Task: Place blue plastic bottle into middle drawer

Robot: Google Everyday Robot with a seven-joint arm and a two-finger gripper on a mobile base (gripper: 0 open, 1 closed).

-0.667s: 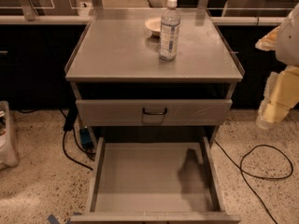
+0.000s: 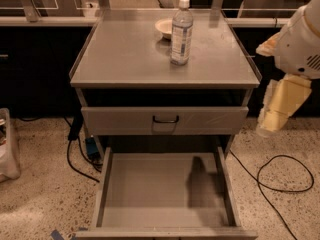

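Observation:
The blue plastic bottle point(image 2: 181, 32) stands upright on the grey cabinet top point(image 2: 125, 54), toward the front and right of centre; it is clear, with a white cap and a pale label. The middle drawer point(image 2: 150, 184) is pulled out wide below, its flat grey floor bare except for a shadow. My gripper point(image 2: 269, 125) hangs off the cabinet's right side above the height of the cabinet top. It sits under the white arm housing point(image 2: 300, 39), well apart from the bottle and holding nothing I can see.
A small white bowl point(image 2: 165, 28) sits just behind and left of the bottle. Above the open drawer is a closed drawer front with a black handle point(image 2: 165, 119). Black cables point(image 2: 280, 179) lie on the speckled floor at both sides. A counter edge runs along the back.
The arm and gripper have shifted slightly left, toward the cabinet's right side. The bottle, bowl and drawers have not moved.

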